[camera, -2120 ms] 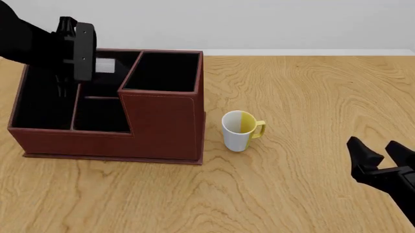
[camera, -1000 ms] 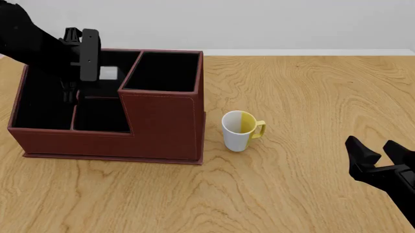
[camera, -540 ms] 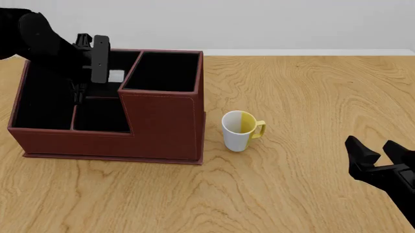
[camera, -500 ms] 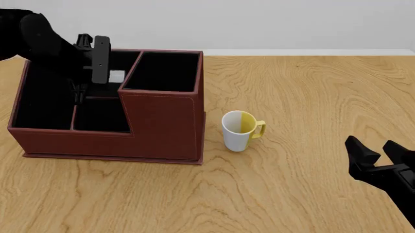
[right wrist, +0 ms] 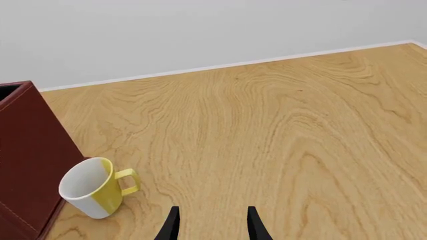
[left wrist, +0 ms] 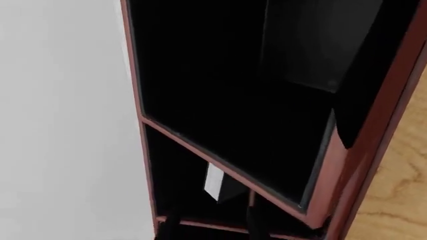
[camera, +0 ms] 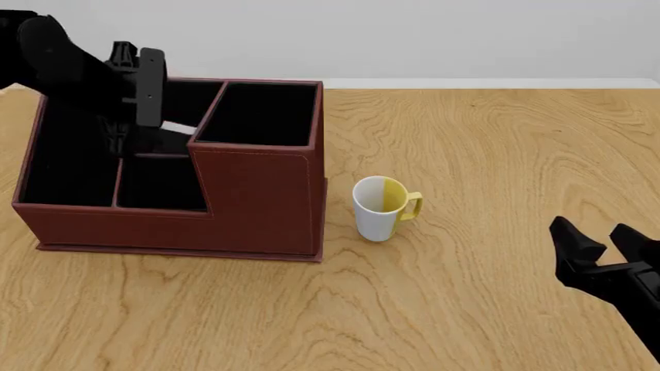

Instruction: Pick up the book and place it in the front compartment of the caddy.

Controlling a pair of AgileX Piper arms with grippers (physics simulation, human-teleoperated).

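Left fingers (left wrist: pixel 172 229) stand spread with nothing between them: released. Right fingers (right wrist: pixel 171 225) are likewise released, idle above the bench (camera: pixel 464 154) at the lower right of the front view, well apart from the mug (camera: pixel 376 209).

The book (left wrist: pixel 213 182) shows in the left wrist view as a short white page edge with a black cover beside it, lying beyond the fingertips inside the caddy (camera: pixel 258 201). In the front view only a thin slanted white strip shows, at the upper left. It appears to sit in the pocket behind the low front one, but you cannot tell this for certain.

Judged step: withdrawal after release.
1. Lift the left arm straight up, clear of the walls.
2. Do not drag the fingers across the book.
3. Confirm which pocket holds the book before ending.
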